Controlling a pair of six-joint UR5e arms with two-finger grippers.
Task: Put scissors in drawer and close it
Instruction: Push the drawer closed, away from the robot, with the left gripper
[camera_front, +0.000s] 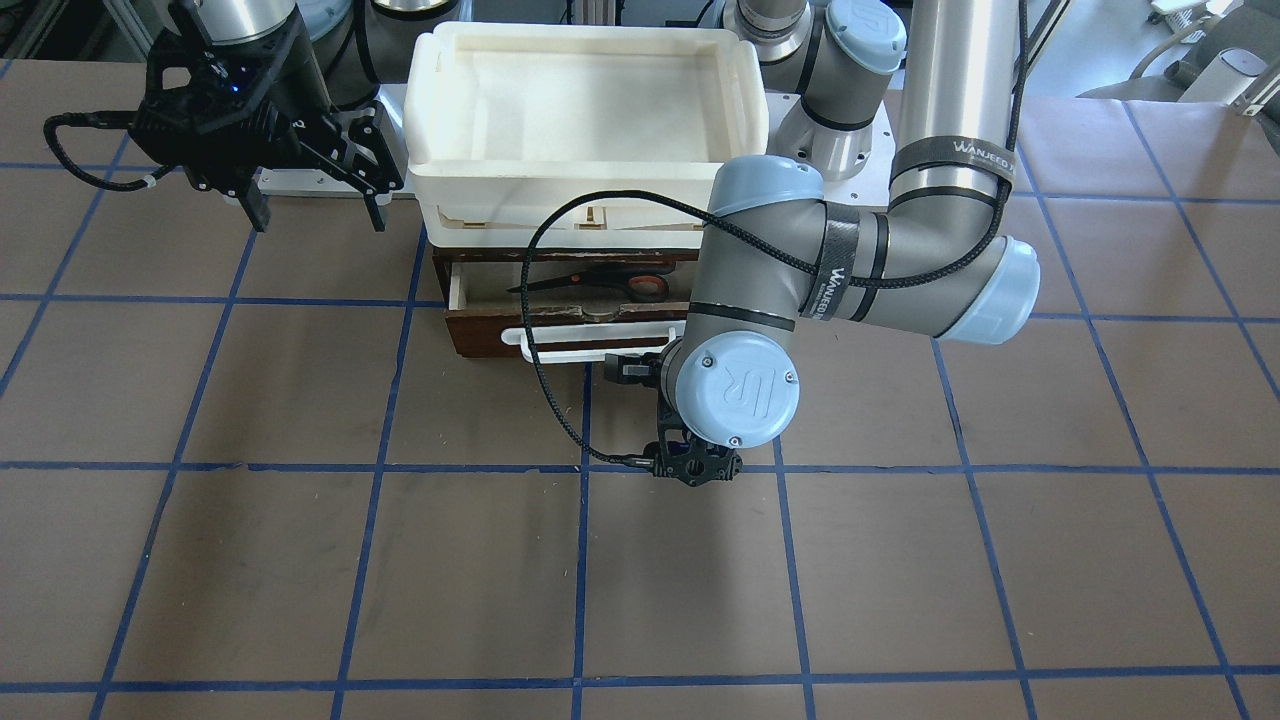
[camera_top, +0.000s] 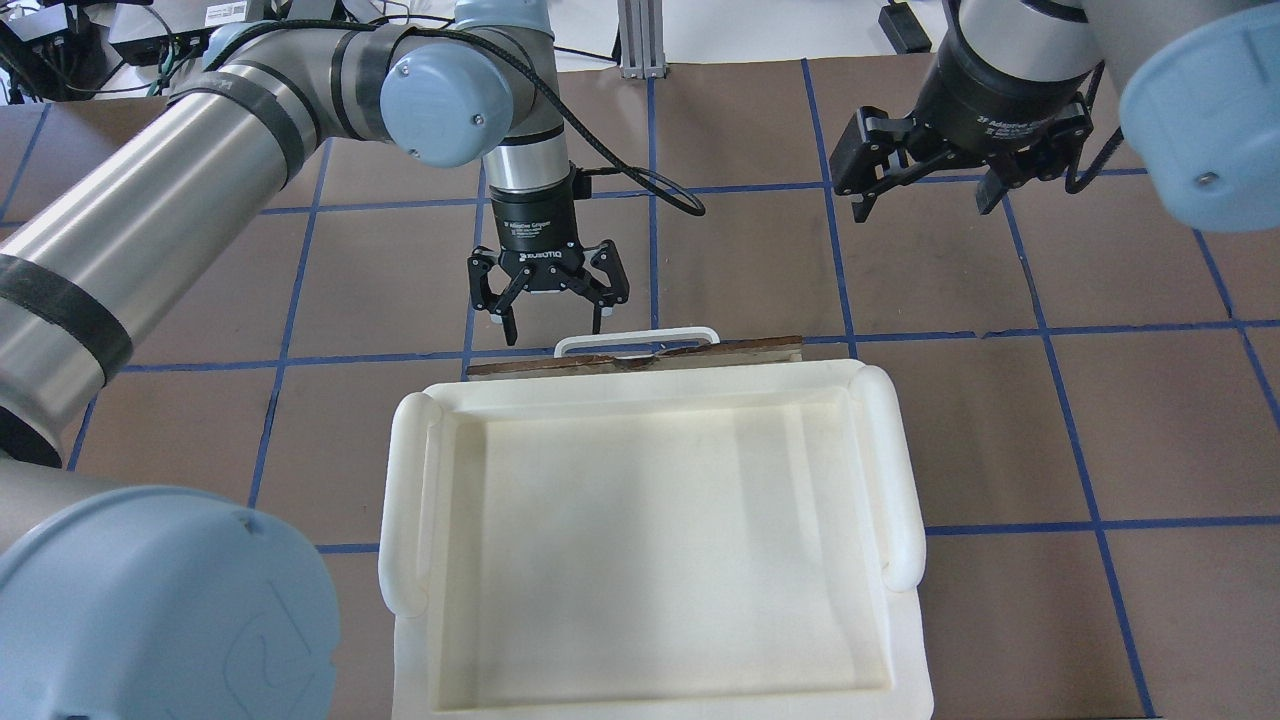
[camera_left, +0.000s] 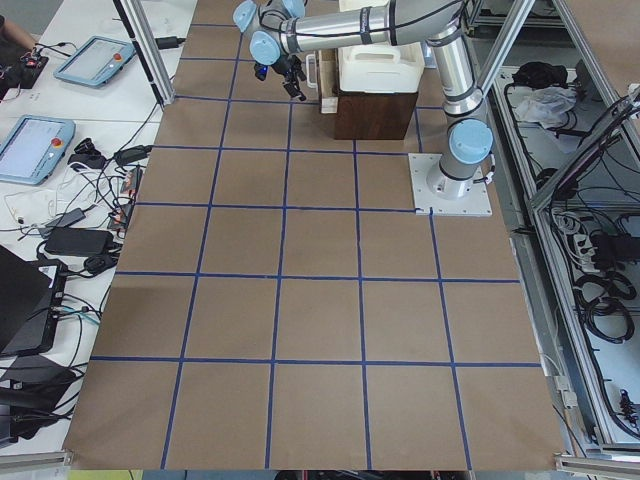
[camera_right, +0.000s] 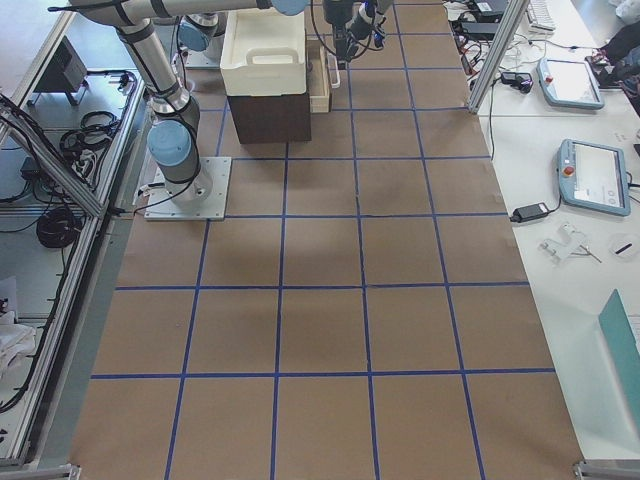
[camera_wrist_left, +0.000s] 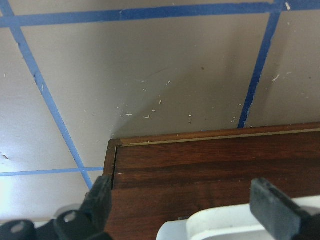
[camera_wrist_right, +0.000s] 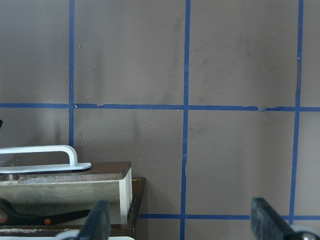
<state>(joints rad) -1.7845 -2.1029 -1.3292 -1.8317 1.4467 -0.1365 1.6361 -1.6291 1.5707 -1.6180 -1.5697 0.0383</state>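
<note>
Brown desk (camera_top: 1000, 420), blue tape grid. Overhead: left end effector (camera_top: 552, 328) spread wide at 12 o'clock of drawer (camera_top: 700, 352); right end effector (camera_top: 922, 208) wide, 2 o'clock.

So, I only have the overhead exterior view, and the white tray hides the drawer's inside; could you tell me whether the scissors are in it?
Observer: Yes. In the front-facing view the scissors lie flat inside the drawer.
Operator: Thank you. Is the drawer shut yet?
Observer: No. It stands partly pulled out, and its pale inside shows in front of the white tray.
Operator: And has the left gripper taken the handle?
Observer: Not yet. In the left wrist view the white handle shows between the spread fingers, which are not closed on it.
</note>
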